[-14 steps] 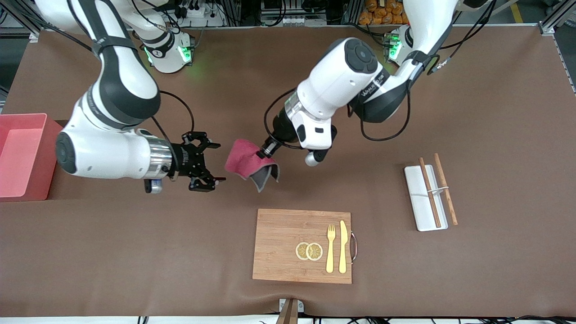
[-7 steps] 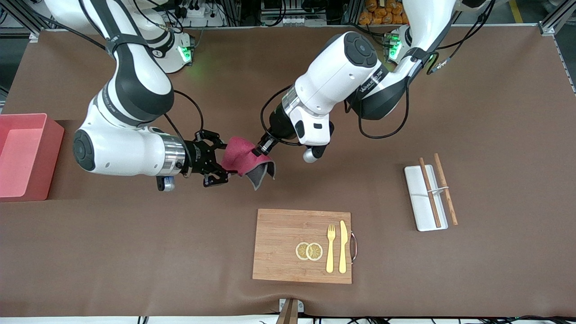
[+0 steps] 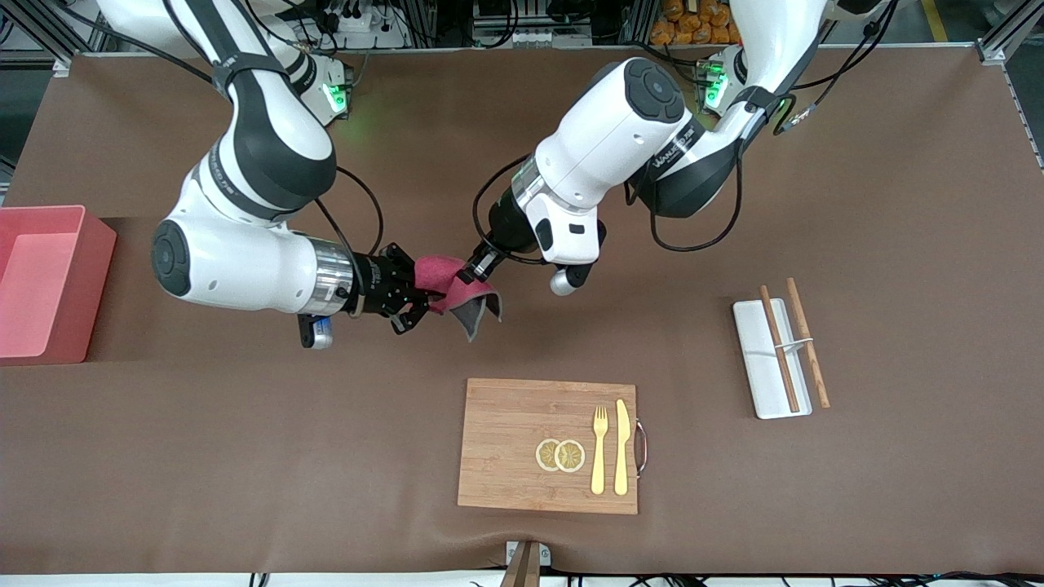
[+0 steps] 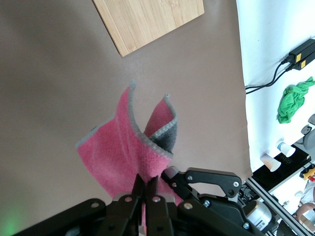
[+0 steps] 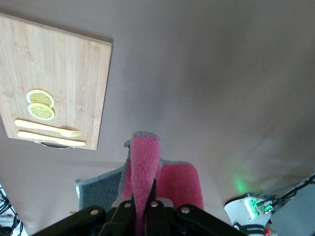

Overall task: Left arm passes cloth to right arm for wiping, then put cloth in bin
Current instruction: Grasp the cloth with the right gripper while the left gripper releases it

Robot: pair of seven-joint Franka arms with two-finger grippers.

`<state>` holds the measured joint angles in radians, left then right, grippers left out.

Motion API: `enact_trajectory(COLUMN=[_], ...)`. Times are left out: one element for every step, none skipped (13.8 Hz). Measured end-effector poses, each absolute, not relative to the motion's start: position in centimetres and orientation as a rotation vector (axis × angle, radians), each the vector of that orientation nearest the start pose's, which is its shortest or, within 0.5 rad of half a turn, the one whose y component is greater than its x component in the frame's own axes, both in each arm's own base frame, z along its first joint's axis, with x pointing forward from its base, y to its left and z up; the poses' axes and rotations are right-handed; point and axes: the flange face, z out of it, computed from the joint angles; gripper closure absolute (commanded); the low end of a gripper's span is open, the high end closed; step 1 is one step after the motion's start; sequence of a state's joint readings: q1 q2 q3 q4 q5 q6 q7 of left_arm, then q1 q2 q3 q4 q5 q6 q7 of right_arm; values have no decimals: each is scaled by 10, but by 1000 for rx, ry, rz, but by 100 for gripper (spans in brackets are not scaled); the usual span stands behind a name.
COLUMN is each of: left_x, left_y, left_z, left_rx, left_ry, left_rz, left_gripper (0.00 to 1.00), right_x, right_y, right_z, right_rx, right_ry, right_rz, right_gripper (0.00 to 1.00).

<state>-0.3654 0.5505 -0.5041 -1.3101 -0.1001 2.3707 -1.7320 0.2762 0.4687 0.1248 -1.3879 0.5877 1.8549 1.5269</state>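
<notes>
Two grippers pinch the same cloth [image 3: 451, 287] mid-air, over bare table btwn the cutting board [image 3: 522, 444] and the robots' bases. Left gripper [image 3: 479, 267] has its fingers pressed together on the cloth's upper fold; right gripper [image 3: 410, 293] has its fingers clamped on the red edge at the end toward the bin [image 3: 45, 281], and the right wrist view shows a ridge of red pile squeezed btwn them. A grey corner hangs loose below. Step in hand, as I judge it: the handover, w/ the right arm [image 3: 245, 265] taking over. To do it well, the left arm [image 3: 603, 155] should let go only once the right grip is firm, opening fully and backing off straight so the fabric doesn't snag or get tugged out. Right arm should hold steady w/o pulling while both are clamped. Risk: a thin pinch on soft pile may slip when weight transfers. The bin sits at the right arm's end of the table, well apart. Fork [image 3: 599, 450], knife [image 3: 622, 447] and lemon slices [image 3: 560, 455] lie on the board, so wiping needs care near them.
</notes>
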Motion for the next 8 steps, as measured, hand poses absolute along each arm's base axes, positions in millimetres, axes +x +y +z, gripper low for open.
enact_trajectory(left_x=[551, 551, 552, 553, 554, 556, 558, 562], left_y=[-506, -506, -506, -505, -503, -501, -497, -490], left_z=[515, 514, 514, 515, 517, 521, 528, 537], left_rx=[2162, 2162, 2161, 2158, 2154, 2147, 2136, 2126], left_ry=[1258, 1259, 1259, 1261, 1261, 1261, 1261, 1265], left_rz=[-201, -202, -202, -200, -197, -191, -179, -163], left_gripper=[52, 25, 0, 0, 0, 0, 0, 0], right_x=[636, 637, 637, 639, 642, 645, 647, 649], right_y=[293, 290, 284, 274, 260, 244, 226, 208], right_z=[459, 459, 457, 454, 453, 451, 451, 451], right_rx=[-2159, -2196, -2254, -2311, -2356, -2410, -2472, -2534], right_ry=[1607, 1551, 1490, 1437, 1392, 1345, 1302, 1259], right_rz=[695, 677, 655, 636, 622, 605, 584, 557], right_gripper=[100, 100, 100, 100, 100, 100, 100, 100])
